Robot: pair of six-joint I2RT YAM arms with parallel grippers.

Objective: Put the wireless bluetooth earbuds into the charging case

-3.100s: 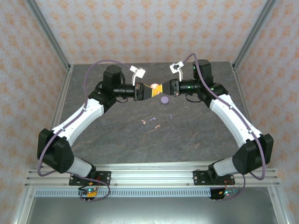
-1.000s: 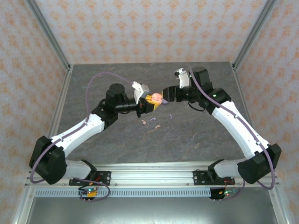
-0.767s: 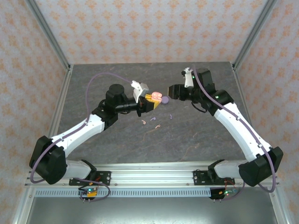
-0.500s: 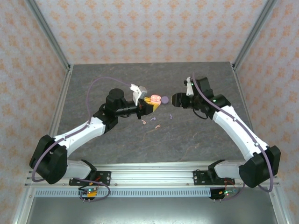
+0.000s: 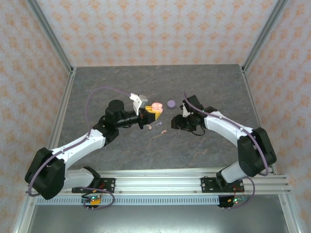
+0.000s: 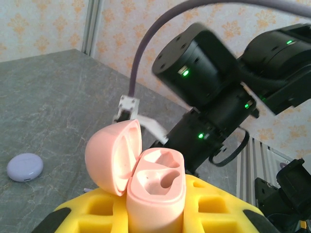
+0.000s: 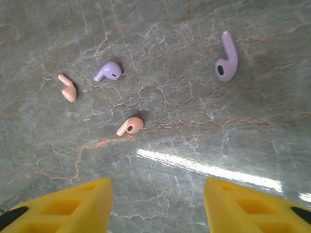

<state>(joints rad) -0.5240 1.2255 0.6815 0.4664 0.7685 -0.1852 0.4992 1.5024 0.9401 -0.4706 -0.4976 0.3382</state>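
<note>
Grey, stone-patterned table [image 5: 121, 82] carries everything, and my two arms reach over it from the near edge. My left gripper [image 5: 152, 113] is clenched on the pink charging case [image 6: 156, 191] and holds it upright above the table between the yellow fingers [image 6: 82, 218]. The lid of this case is swung open to one side, and both wells inside look empty. My right gripper [image 7: 158, 204] hangs low over the table with its jaws apart and nothing between them. A lilac case [image 5: 170, 103] lies closed on the table, a little behind the two grippers.

The wireless bluetooth earbuds [image 7: 130, 125] are all four loose on the table, below the right wrist camera. One salmon-pink piece is nearest to the open jaws, and a second pink one [image 7: 68, 88] lies further to the left. One lilac earbud [image 7: 109, 71] is close beside that second pink one, and the other lilac earbud [image 7: 227, 60] is well apart on the right.

I judge that the case is now presented and the first pick is the step in hand. Next I must lower the right gripper over the nearest pink earbud and close across its small body without pushing it away. Then I must turn it stem down, so it can enter a well of the case.
</note>
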